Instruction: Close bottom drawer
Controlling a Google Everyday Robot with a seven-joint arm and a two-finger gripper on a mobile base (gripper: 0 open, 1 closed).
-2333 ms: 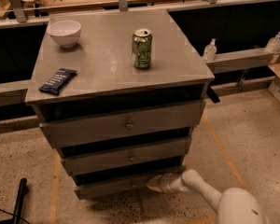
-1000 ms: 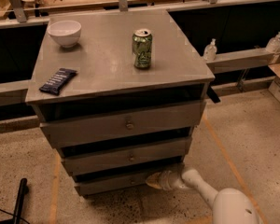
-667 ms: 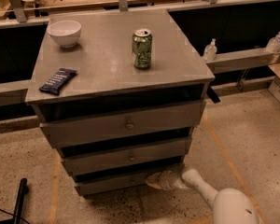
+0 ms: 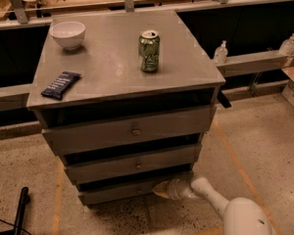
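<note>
The grey cabinet [image 4: 112, 67] has three drawers. The bottom drawer [image 4: 115, 192] is the lowest and slimmest front panel, with a dark gap above it; it sits slightly out from the cabinet. Its small knob [image 4: 138, 190] shows near the centre. My gripper [image 4: 160, 189] is at the end of the white arm [image 4: 210, 197] that reaches in from the lower right. It sits low, against the right part of the bottom drawer's front.
On the cabinet top stand a green can [image 4: 149, 51], a white bowl [image 4: 67, 34] and a dark snack bar [image 4: 61, 84]. The middle drawer [image 4: 132, 163] and top drawer [image 4: 130, 129] sit above. A black pole [image 4: 19, 210] stands at the lower left on the speckled floor.
The bottom drawer front has moved back toward the cabinet since the earliest frame, and my gripper has moved left and inward with it.
</note>
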